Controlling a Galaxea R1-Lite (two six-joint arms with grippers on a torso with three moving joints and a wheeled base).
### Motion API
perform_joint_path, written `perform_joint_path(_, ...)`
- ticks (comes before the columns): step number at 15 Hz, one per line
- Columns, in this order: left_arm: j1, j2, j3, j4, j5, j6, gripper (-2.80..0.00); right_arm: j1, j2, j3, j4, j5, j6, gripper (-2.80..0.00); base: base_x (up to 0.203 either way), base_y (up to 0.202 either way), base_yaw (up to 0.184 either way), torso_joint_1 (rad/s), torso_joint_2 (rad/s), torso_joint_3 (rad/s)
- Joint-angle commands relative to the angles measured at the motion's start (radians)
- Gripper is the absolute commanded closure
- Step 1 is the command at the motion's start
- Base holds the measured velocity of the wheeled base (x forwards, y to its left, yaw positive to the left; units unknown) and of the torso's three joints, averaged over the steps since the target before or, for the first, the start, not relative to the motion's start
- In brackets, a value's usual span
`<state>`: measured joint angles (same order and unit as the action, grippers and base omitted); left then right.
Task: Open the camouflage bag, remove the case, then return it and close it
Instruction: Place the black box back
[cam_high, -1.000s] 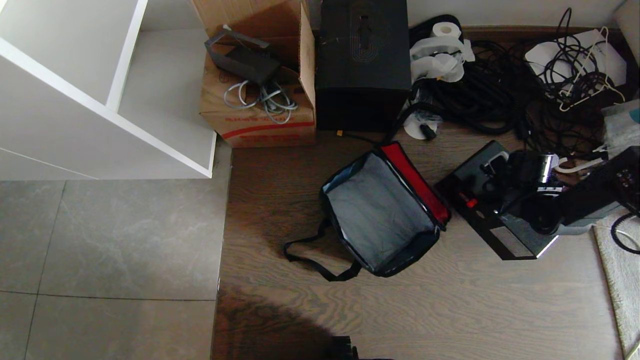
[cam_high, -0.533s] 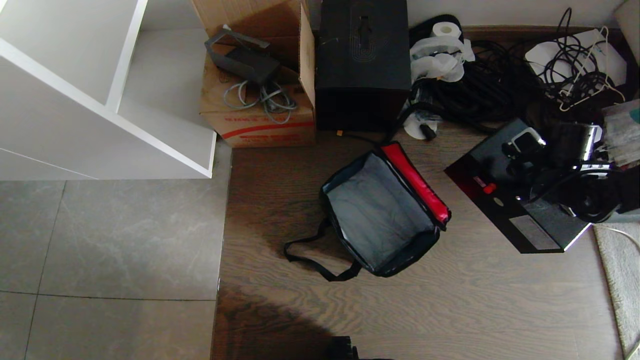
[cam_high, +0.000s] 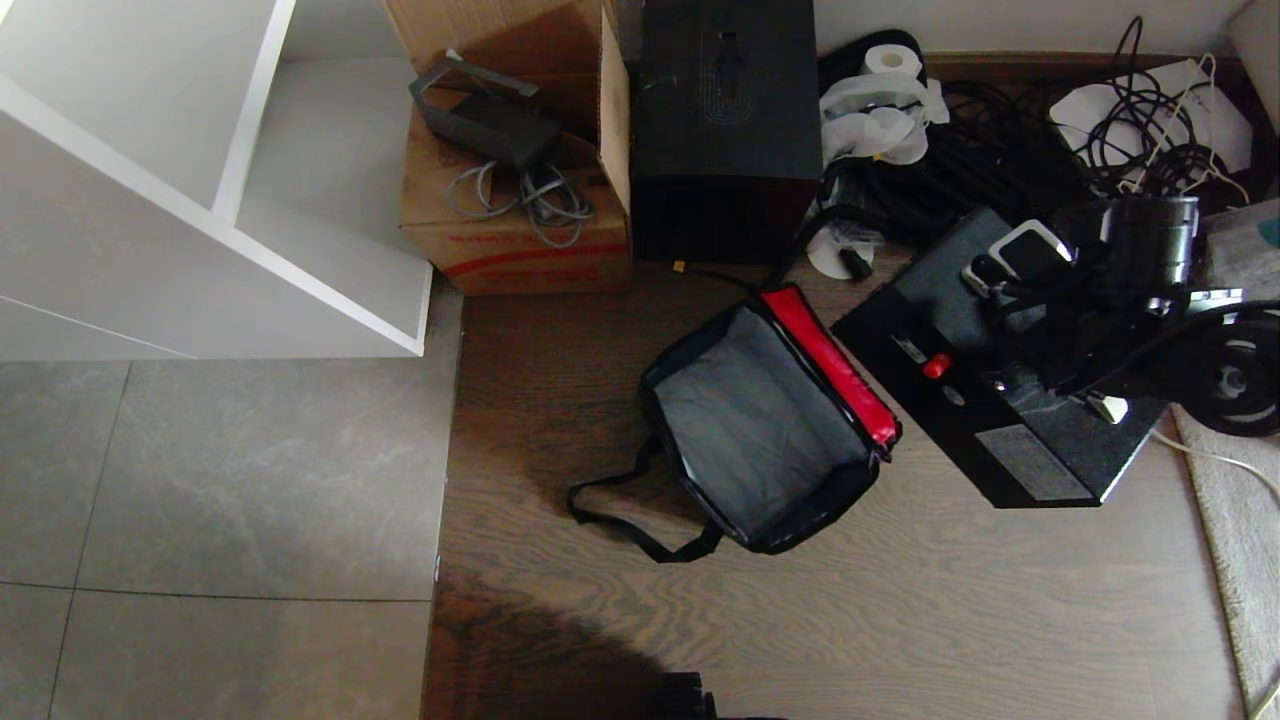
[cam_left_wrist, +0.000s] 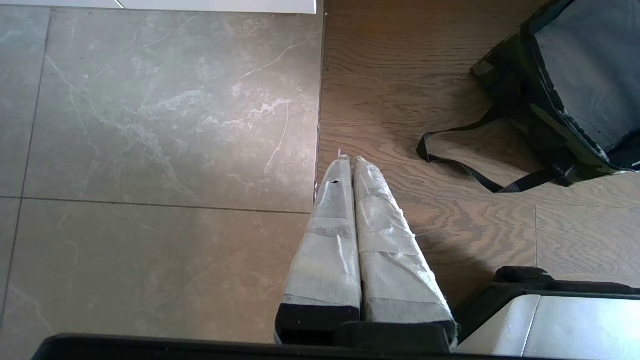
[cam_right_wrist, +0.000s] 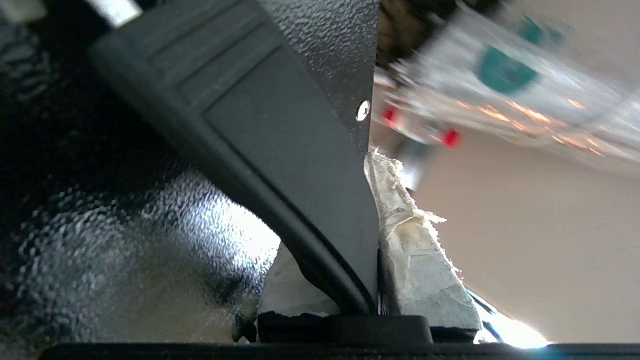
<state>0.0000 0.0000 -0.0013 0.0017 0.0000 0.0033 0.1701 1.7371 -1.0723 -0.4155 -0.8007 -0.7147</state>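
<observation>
The right gripper (cam_right_wrist: 372, 260), its tape-wrapped fingers clamped on the smooth black handle (cam_right_wrist: 280, 150), held the flat, pebble-textured black hard case (cam_high: 985, 400) beside the soft camouflage bag (cam_high: 765, 420), gaping open on the wood-grain floor (cam_high: 900, 620).

The left gripper (cam_left_wrist: 348, 162) hung pressed together.

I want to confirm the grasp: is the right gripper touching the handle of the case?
Touching. The right wrist view shows the right gripper with its taped fingers pressed against both sides of the handle of the case, no gap visible.
</observation>
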Motion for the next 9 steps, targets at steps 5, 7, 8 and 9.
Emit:
perform_joint_path(5,0.0,0.0,0.0,0.0,0.0,0.0,0.0,0.213,0.024,-0.011,0.098,-0.099,0.138,0.0,0.0,0.0,0.0,0.0,0.0,0.0)
perform_joint_path(7,0.0,0.0,0.001,0.0,0.0,0.0,0.0,0.273,0.065,-0.038,0.101,-0.146,0.157,0.0,0.0,0.0,0.0,0.0,0.0,0.0)
perform_joint_path(8,0.0,0.0,0.0,0.0,0.0,0.0,0.0,0.295,0.088,-0.057,0.102,-0.16,0.166,0.0,0.0,0.0,0.0,0.0,0.0,0.0)
perform_joint_path(9,0.0,0.0,0.001,0.0,0.0,0.0,0.0,0.313,0.106,-0.072,0.102,-0.172,0.168,0.0,0.0,0.0,0.0,0.0,0.0,0.0)
